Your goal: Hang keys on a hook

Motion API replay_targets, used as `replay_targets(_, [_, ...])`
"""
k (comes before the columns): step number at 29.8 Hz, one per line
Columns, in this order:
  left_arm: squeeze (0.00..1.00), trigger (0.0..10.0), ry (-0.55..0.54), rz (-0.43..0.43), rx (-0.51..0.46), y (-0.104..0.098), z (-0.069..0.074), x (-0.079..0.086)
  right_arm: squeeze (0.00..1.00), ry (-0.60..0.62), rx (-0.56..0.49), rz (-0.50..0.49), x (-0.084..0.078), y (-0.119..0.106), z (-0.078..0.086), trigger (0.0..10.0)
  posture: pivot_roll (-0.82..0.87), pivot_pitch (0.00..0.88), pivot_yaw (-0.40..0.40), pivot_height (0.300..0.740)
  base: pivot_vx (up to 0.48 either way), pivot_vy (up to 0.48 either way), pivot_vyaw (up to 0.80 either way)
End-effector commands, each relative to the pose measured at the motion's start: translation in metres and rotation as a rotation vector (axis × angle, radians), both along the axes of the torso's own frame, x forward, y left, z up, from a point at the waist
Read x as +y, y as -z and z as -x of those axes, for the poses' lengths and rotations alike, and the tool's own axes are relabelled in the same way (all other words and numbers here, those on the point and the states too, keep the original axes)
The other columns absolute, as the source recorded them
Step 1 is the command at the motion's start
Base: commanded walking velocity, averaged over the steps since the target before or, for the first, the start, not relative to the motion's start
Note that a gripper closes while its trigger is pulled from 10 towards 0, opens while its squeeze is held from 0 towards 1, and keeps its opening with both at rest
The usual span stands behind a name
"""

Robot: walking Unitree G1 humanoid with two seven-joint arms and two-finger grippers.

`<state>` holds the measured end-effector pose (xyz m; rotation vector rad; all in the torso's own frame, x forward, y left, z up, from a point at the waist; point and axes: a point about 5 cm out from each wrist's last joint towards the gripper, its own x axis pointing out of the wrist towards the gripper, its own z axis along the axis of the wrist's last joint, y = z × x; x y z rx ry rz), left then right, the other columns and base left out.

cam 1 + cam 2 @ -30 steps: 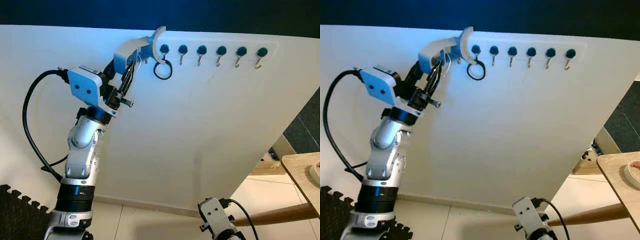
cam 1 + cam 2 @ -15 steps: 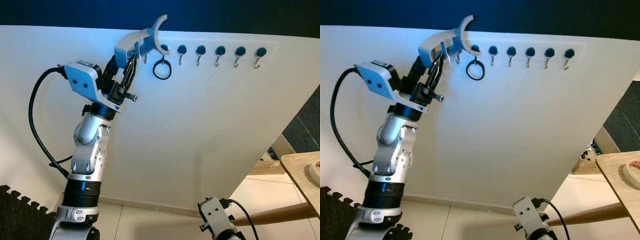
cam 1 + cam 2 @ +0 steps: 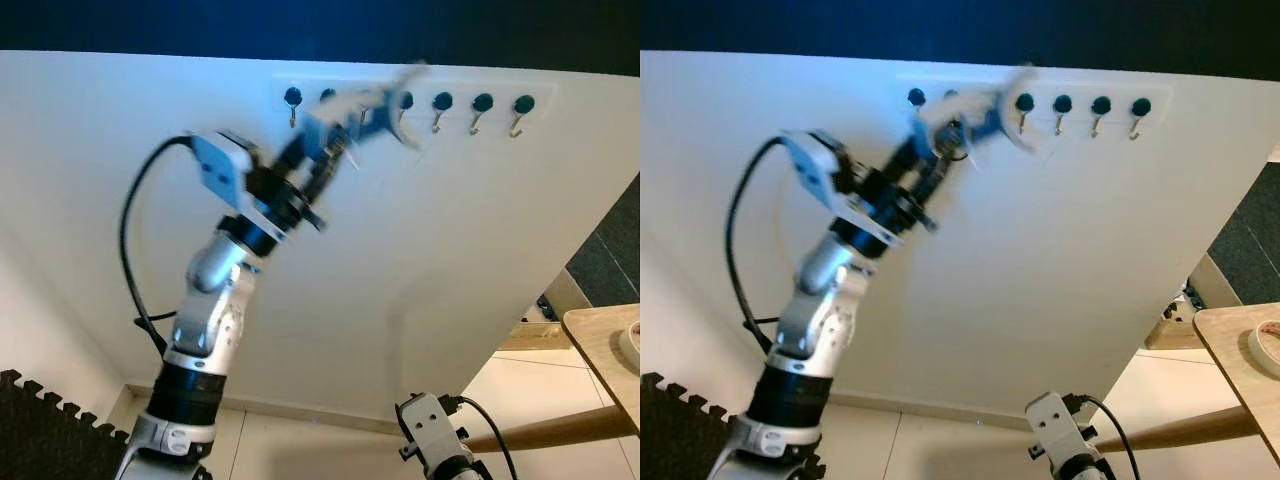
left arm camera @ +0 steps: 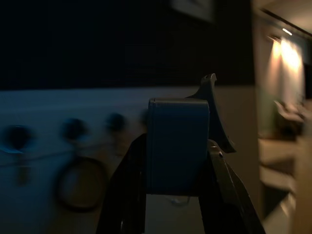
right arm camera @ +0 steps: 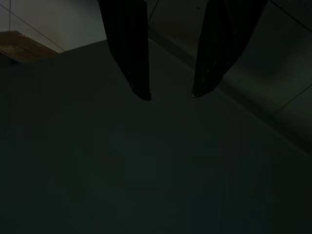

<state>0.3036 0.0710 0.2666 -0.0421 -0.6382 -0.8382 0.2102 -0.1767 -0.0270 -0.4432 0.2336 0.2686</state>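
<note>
Seven hooks point(image 3: 442, 103) line the white board point(image 3: 420, 260). My left gripper point(image 3: 375, 105), blurred, sits raised against them, fingers clamped on a white piece point(image 4: 178, 144). The key ring point(image 4: 78, 183) hangs from a hook. My right gripper point(image 5: 170, 95) hangs open.

left gripper point(image 3: 375, 105) motion-blurred at the hook row point(image 3: 440, 102), finger state unclear. it hides some hooks. key ring point(image 4: 78, 183) a dark blur in left wrist view. table point(image 3: 605, 350) cut by frame edge.
</note>
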Motion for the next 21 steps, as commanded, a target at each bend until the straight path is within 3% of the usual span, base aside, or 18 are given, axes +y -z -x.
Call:
replay_targets(1, [0.00, 10.0, 0.017, -0.099, -0.011, 0.003, 0.003, 0.005, 0.00, 0.008, 0.010, 0.000, -0.001, 0.002, 0.003, 10.0, 0.03, 0.063, 0.030, 0.740, 0.000, 0.000, 0.00])
replay_targets(3, [0.00, 10.0, 0.026, -0.144, -0.015, 0.004, 0.004, 0.006, 0.00, 0.008, 0.009, -0.001, -0.001, 0.003, 0.004, 10.0, 0.03, 0.065, 0.030, 0.740, 0.000, 0.000, 0.00])
replay_targets(4, [0.00, 10.0, 0.044, -0.227, -0.019, 0.006, 0.006, 0.008, 0.00, 0.008, 0.010, -0.002, -0.001, 0.003, 0.004, 10.0, 0.04, 0.067, 0.028, 0.740, 0.000, 0.000, 0.00])
replay_targets(6, [0.00, 10.0, 0.053, -0.264, -0.020, 0.008, 0.007, 0.009, 0.00, 0.007, 0.011, -0.002, 0.000, 0.003, 0.005, 10.0, 0.04, 0.067, 0.028, 0.740, 0.000, 0.000, 0.00])
replay_targets(7, [0.00, 10.0, 0.062, -0.329, -0.023, 0.011, 0.008, 0.010, 0.00, 0.006, 0.012, -0.002, 0.000, 0.003, 0.005, 10.0, 0.04, 0.067, 0.028, 0.740, 0.000, 0.000, 0.00])
replay_targets(8, [0.00, 10.0, 0.074, -0.453, -0.026, 0.018, 0.009, 0.012, 0.00, 0.006, 0.013, -0.002, 0.000, 0.003, 0.005, 10.0, 0.04, 0.068, 0.027, 0.740, 0.000, 0.000, 0.00])
replay_targets(9, [0.00, 10.0, 0.074, -0.453, -0.026, 0.018, 0.009, 0.012, 0.00, 0.006, 0.013, -0.002, 0.000, 0.003, 0.005, 10.0, 0.04, 0.068, 0.027, 0.740, 0.000, 0.000, 0.00])
replay_targets(11, [0.00, 10.0, 0.069, -0.696, -0.023, 0.034, 0.009, 0.021, 0.00, 0.006, 0.014, -0.002, 0.000, 0.004, 0.005, 10.0, 0.04, 0.069, 0.027, 0.740, 0.000, 0.000, 0.00])
replay_targets(14, [0.00, 10.0, 0.032, -0.903, 0.012, 0.045, 0.005, 0.037, 0.00, 0.007, 0.011, -0.004, 0.001, 0.003, 0.002, 10.0, 0.04, 0.071, 0.027, 0.740, 0.000, 0.000, 0.00])
replay_targets(17, [0.00, 10.0, 0.033, -0.921, 0.018, 0.046, 0.005, 0.038, 0.00, 0.007, 0.010, -0.004, 0.001, 0.002, 0.002, 10.0, 0.04, 0.071, 0.027, 0.740, 0.000, 0.000, 0.00])
replay_targets(20, [0.00, 10.0, 0.008, -1.069, 0.024, 0.054, 0.004, 0.048, 0.00, 0.004, 0.009, -0.005, 0.001, 0.002, 0.001, 10.0, 0.04, 0.075, 0.026, 0.740, 0.000, 0.000, 0.00])
replay_targets(21, [0.00, 10.0, 0.008, -1.069, 0.024, 0.054, 0.004, 0.048, 0.00, 0.004, 0.009, -0.005, 0.001, 0.002, 0.001, 10.0, 0.04, 0.075, 0.026, 0.740, 0.000, 0.000, 0.00])
